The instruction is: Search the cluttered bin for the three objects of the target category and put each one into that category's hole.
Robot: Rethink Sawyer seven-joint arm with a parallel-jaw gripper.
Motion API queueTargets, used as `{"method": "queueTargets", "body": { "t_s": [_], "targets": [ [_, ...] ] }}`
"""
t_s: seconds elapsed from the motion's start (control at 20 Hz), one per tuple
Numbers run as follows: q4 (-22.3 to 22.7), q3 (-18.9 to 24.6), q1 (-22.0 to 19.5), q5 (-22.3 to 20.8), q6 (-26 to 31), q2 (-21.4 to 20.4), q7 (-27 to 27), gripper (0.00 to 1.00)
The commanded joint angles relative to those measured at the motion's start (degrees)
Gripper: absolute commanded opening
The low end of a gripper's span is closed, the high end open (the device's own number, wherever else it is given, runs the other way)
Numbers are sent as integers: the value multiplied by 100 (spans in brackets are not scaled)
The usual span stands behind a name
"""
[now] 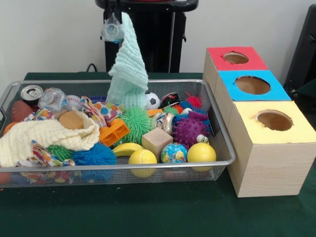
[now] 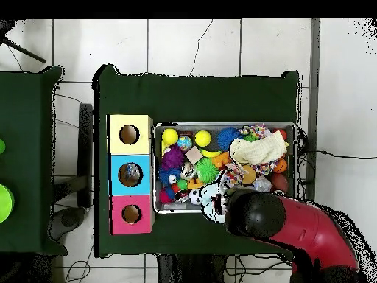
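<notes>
Pincer (image 1: 118, 17) at upper centre grasps the mint cloth (image 1: 128, 69), lifted above the bin (image 1: 223, 148); nothing yet visibly sorted, though the blue hole (image 2: 130, 175) may hold something.

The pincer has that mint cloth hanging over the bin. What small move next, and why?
Probably carry the mint cloth sideways and let it go away from the toys. It hangs from the pincer with its lower end on the pile in the wire bin, covering things there. The holes in the colored boxes look meant for smaller items.
</notes>
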Motion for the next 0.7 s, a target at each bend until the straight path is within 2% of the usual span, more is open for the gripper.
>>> {"method": "queueTargets", "body": {
  "t_s": [0.05, 0.35, 0.7],
  "targets": [
    [477, -11, -57, 254, -493, 446, 981, 0],
    [172, 65, 116, 245, -357, 586, 980, 0],
    [-212, 246, 235, 276, -501, 1122, 881, 0]
  ]
}}
